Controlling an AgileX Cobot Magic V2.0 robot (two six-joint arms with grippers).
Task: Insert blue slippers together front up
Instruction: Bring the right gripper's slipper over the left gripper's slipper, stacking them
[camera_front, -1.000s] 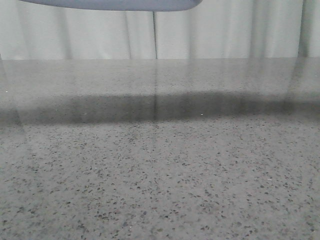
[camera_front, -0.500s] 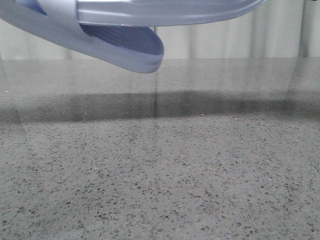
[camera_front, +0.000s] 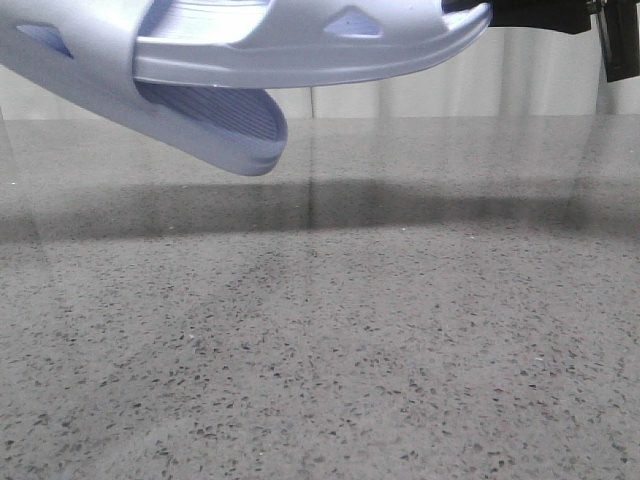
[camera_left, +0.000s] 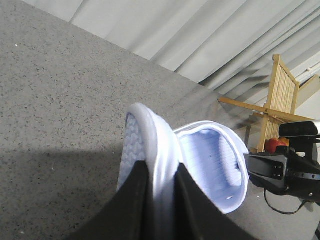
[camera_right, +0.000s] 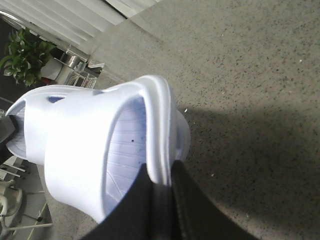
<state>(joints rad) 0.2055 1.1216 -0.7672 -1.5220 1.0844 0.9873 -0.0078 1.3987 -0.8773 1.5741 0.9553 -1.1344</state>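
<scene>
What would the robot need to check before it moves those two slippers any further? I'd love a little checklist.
1. Left gripper clamped on its slipper: ok, fingers pinch the sole edge.
2. Right gripper clamped on the other slipper: ok.
3. Slippers nested: ok, in the front view one slipper passes under the strap of the other.
4. Both clear of the table: ok, held in the air.
5. Fully pushed together: cannot tell.

The left gripper (camera_left: 161, 200) is pinching a pale blue slipper's (camera_left: 150, 145) edge above the speckled table (camera_left: 55, 100).
</scene>
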